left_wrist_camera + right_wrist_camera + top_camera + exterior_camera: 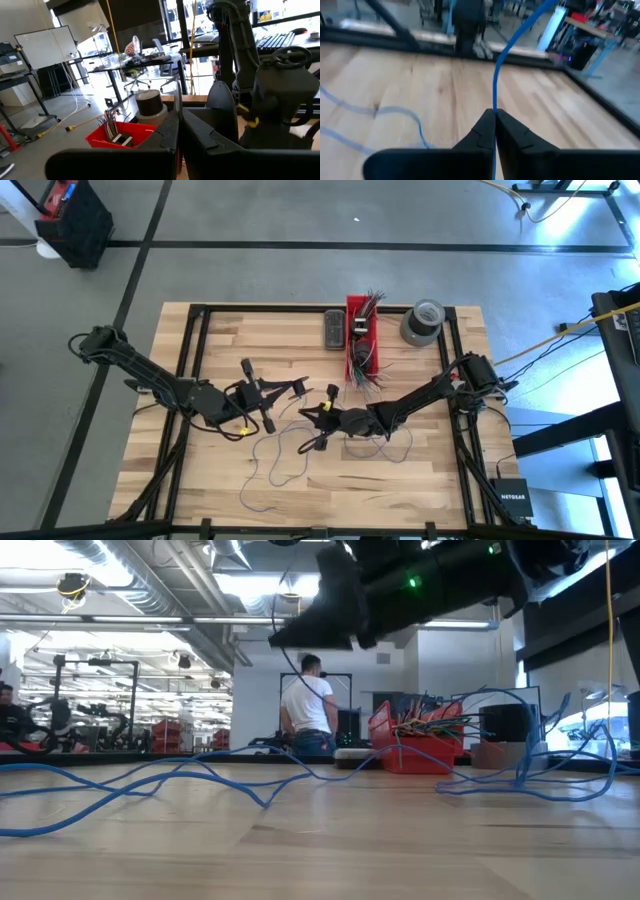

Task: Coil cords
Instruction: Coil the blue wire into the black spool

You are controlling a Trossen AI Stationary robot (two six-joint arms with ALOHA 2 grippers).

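We are holding the thin, limp blue cord (496, 75) pinched in the closed right gripper (494, 116); it is slipping easily. The left gripper (178, 120) is closed on nothing visible.

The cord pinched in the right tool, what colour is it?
Blue; the cord shows best in the right wrist view.

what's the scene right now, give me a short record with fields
surface: wooden table
right gripper: shut on a blue cord, mid-table
left gripper: shut, raised over the table's left half; a hold cannot be told
loose cords: looping across the front of the table
red bin: at the back, holding short multicoloured wires
tape roll: grey, right of the bin
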